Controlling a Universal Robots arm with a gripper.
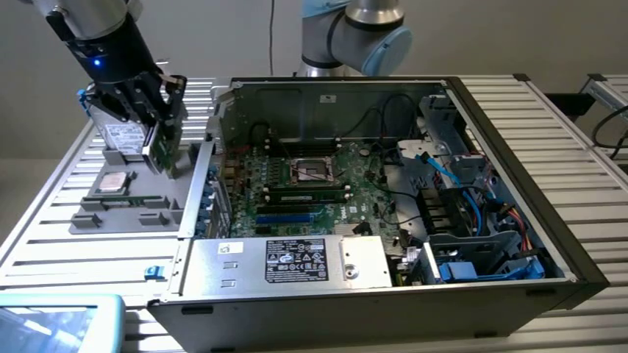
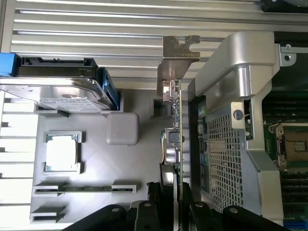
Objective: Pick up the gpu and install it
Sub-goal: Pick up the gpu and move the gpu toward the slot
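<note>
**Card held on edge over the parts tray, beside the open case**

The gripper (image 1: 155, 118) pinches the gpu (image 1: 163, 151) between its black fingers, its jaws closed on the card's two flat faces. The card hangs upright on edge over the grey moulded tray (image 1: 98, 217) at the exterior view's left. I cannot tell whether its lower edge touches the tray.

Just beside the card in the tray are a silver hard drive (image 2: 57, 94) with a white label and blue rails, a square processor (image 2: 61, 153) with a matte metal lid, and a thin dark memory stick (image 2: 82, 189).

The perforated metal wall (image 2: 224, 144) of the computer case (image 1: 520, 169) stands between the card and the green motherboard (image 1: 324, 184). A silver power supply (image 1: 294, 261) fills the case's near edge.

Seen edge-on, the card is a thin green board ending in a bent silver bracket (image 2: 175, 53). Everything rests on a slatted aluminium table (image 1: 579, 147).
</note>
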